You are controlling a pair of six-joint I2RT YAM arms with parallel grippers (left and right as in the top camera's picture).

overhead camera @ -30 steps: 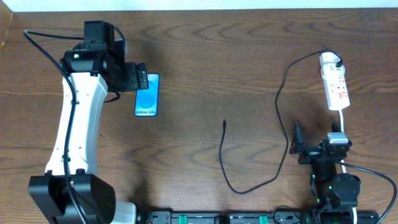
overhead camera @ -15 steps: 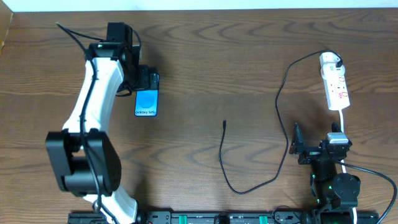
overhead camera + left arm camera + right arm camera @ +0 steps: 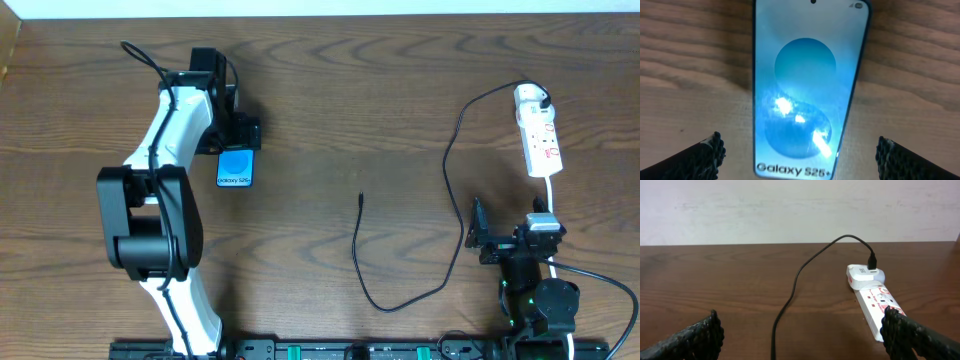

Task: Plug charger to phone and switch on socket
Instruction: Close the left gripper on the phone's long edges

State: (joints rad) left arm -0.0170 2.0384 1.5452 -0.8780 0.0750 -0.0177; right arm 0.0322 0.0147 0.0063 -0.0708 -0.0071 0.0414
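Note:
The phone lies flat on the table at the left, its blue screen reading "Galaxy S25+". It fills the middle of the left wrist view. My left gripper is open over the phone's far end, its fingertips spread wide on either side of the phone, not touching it. The charger cable runs from a plug in the socket at the far right down to a loose tip at mid-table. My right gripper is open and empty near the front right; its view shows the cable and socket.
The socket's white cord runs toward the right arm's base. The table's far edge meets a white wall. The left arm stretches over the table's left side.
The left arm has swung right and its gripper has moved down over the phone's far end, now covering more of it. The right arm, cable and socket have not moved.

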